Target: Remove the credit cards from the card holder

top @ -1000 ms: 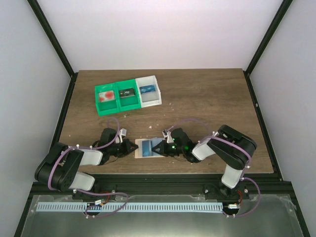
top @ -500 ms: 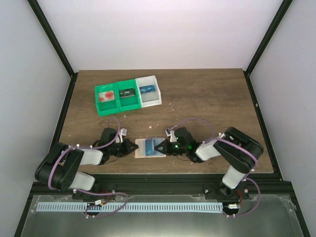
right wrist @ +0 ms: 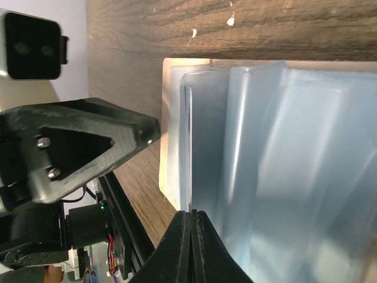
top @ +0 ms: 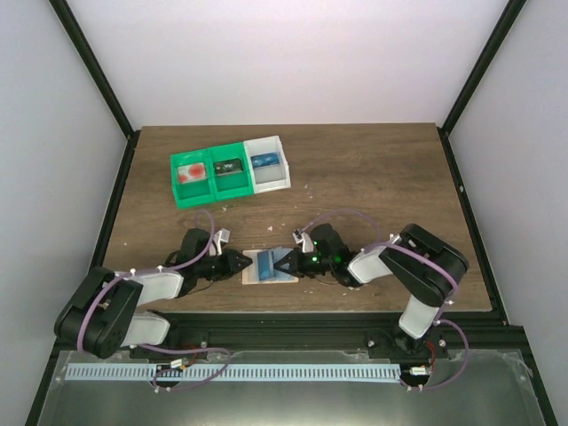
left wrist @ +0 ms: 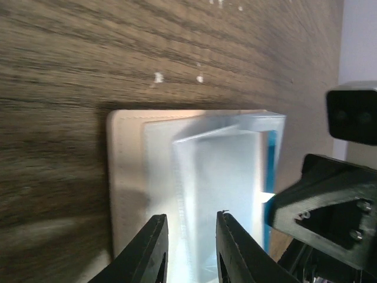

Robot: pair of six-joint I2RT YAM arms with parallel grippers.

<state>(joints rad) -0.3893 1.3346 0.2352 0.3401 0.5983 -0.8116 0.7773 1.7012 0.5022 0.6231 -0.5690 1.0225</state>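
The card holder (top: 263, 267) lies flat near the table's front edge, tan with grey-blue pocket panels. It also shows in the left wrist view (left wrist: 126, 177) and the right wrist view (right wrist: 283, 147). A thin blue edge (left wrist: 271, 171) shows along its right side. My left gripper (top: 241, 262) is a little open at its left end, with its jaws (left wrist: 188, 236) over a pocket panel. My right gripper (top: 290, 264) is at the holder's middle, shut (right wrist: 191, 215) on a pocket panel's edge. A red and white card (top: 191, 173), a dark card (top: 229, 167) and a blue card (top: 264, 161) lie in trays.
Two joined green trays (top: 202, 197) and a white tray (top: 275, 182) stand at the back left. The table's front edge is just below the holder. Small white crumbs lie on the wood (left wrist: 158, 76). The two grippers face each other closely across the holder.
My left gripper has opened a little at the holder's left end. My right gripper has hardly moved. The holder stays in place.
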